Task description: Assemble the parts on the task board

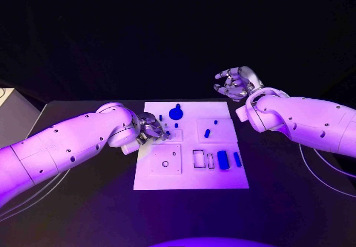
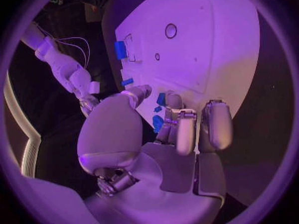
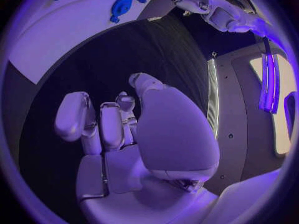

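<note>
The white task board (image 1: 189,175) lies mid-table. On it are a round blue part (image 1: 176,112), small blue parts (image 1: 208,133) and blue blocks (image 1: 224,160) near white frames. My left hand (image 1: 152,128) hovers low over the board's left edge; in the left wrist view its thumb and a fingertip (image 2: 171,102) seem to be open around a small blue part (image 2: 161,98). My right hand (image 1: 237,82) is raised beyond the board's far right corner, its fingers loosely bent and apart, holding nothing. The right wrist view shows that hand (image 3: 124,129) above the black table, with the round blue part (image 3: 120,6) far off.
A ring (image 1: 164,164) marks the square plate at the board's near left. A pale box (image 1: 7,95) stands at the table's far left corner. Cables (image 1: 326,175) trail under my right arm. Black table (image 1: 82,211) surrounds the board.
</note>
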Controlling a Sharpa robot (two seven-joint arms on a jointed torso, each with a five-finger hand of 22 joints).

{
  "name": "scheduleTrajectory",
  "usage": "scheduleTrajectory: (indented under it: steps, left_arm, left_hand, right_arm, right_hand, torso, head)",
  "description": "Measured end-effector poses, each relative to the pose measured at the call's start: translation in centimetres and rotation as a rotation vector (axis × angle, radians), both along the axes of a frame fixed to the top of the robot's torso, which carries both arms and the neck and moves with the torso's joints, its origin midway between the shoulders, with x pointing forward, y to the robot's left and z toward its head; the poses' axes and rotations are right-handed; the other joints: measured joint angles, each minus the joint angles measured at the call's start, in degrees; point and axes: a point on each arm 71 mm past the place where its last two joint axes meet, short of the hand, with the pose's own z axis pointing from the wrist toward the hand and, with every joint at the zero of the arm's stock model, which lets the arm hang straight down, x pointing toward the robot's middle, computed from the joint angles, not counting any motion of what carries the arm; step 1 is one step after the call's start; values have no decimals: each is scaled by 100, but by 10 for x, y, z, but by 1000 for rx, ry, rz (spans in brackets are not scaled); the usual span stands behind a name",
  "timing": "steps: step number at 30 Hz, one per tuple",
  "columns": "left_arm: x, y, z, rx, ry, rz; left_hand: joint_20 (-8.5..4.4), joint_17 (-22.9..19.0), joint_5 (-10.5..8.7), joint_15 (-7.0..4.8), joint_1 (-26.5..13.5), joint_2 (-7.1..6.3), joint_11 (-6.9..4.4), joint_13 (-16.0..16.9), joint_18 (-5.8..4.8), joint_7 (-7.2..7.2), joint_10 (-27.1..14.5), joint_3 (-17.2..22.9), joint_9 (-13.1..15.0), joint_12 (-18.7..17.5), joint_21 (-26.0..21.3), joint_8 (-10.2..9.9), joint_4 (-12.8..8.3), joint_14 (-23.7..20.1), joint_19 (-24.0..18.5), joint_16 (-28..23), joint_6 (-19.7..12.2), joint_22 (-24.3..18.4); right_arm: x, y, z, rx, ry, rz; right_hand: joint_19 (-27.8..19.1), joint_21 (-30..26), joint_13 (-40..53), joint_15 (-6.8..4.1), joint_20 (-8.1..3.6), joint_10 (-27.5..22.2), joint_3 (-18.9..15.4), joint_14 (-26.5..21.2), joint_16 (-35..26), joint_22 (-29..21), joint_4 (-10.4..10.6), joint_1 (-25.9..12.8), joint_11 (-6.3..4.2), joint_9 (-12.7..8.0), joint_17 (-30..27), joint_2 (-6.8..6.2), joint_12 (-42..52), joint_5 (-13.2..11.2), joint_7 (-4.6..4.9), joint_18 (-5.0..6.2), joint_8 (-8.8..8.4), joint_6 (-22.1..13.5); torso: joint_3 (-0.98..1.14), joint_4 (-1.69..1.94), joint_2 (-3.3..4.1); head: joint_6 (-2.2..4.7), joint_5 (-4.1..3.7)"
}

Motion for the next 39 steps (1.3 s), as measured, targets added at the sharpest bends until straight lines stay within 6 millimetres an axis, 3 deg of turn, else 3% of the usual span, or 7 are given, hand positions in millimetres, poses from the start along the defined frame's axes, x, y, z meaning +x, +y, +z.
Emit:
scheduleTrajectory:
  steps: [4, 10, 23, 39]
  left_arm:
    - [2, 1, 0, -10, -7, 21]
    - [4, 1, 0, -14, -16, 39]
    - [6, -5, -2, 6, -15, 29]
    - [8, -10, -3, 18, -9, 20]
  left_hand:
    - [0, 0, 0, 0, 5, 5, 0, 37, 0, 0, 0, -71, 0, 0, 0, 0, 71, 0, 0, 0, 0, 0]
    - [0, 0, 0, 0, 12, 225, 20, 67, 0, 0, 20, -131, 0, 0, 0, 0, 258, 0, 0, 0, 0, 14]
    - [0, 0, 0, 0, -85, 353, 0, 95, 0, -1, 40, -258, 13, 0, 1, -22, 369, 0, 0, 0, 41, 22]
    - [-2, 0, 0, 0, -248, 402, -12, 205, 0, -22, 133, -399, 33, 24, 2, -22, 368, 0, 2, 0, 102, 70]
  right_arm:
    - [0, 0, 0, 0, 0, 0]
    - [0, 0, 0, 0, 1, 1]
    - [0, 1, 0, -3, 0, 3]
    - [0, 2, 0, -4, 2, 7]
  right_hand:
    - [0, 0, 0, 0, 0, 0, 0, 0, 0, 0, 0, 0, 0, 0, 0, 0, 0, 0, 0, 0, 0, 1]
    - [0, 0, 0, 0, 0, 0, 0, 0, 0, 0, 0, 0, 0, 0, -1, 0, 0, 0, 14, 0, 0, -14]
    - [0, 0, 0, 0, 0, 0, 40, 0, 0, 0, -8, 0, 0, 0, 9, 0, 0, 0, 13, 0, 0, -15]
    - [0, 0, 13, 0, 0, 0, 40, 0, 0, 0, -8, -23, 1, 0, 19, -23, 22, 0, 6, 0, 0, -22]
  torso:
    - [3, -2, -2]
    - [5, -4, -2]
    - [7, -7, -2]
    - [5, -6, 2]
  head:
    - [-1, 7]
    - [1, 11]
    - [-3, 13]
    - [-19, 10]
